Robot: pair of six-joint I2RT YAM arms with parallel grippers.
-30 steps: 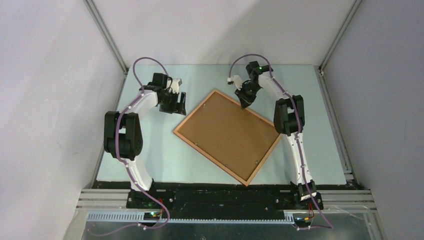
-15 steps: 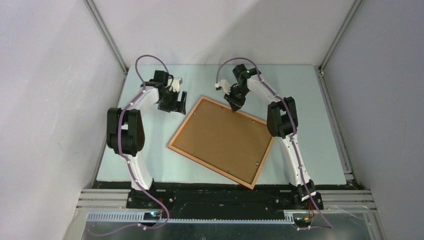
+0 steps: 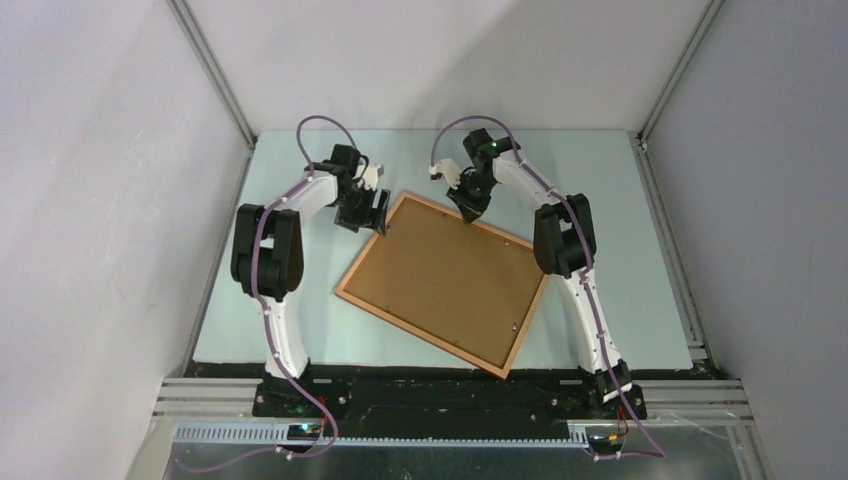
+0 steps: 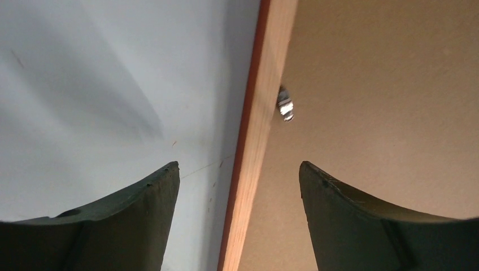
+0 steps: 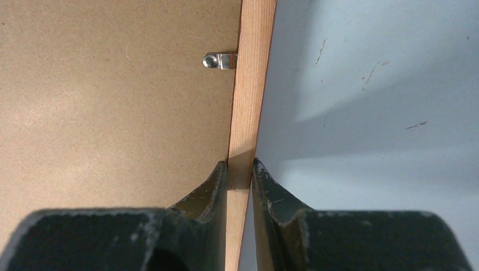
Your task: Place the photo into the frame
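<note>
Left end effector (image 3: 374, 212) has reached the frame (image 5: 249, 113), spread astride its rail; right end effector (image 5: 240, 165) pinches it beside a clip (image 5: 220, 60).

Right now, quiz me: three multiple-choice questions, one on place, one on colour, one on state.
1. The right jaws grip the thin orange-brown wooden picture frame where? A far rail; B near corner; C nowhere.
2. Its flat backing board is? A white; B brown; C black.
3. The left jaws are? A shut on a rail; B off the frame; C open astride a rail.
Answers: A, right wrist view shows them pinching it; B, seen from above; C, the rail passes between them.
</note>
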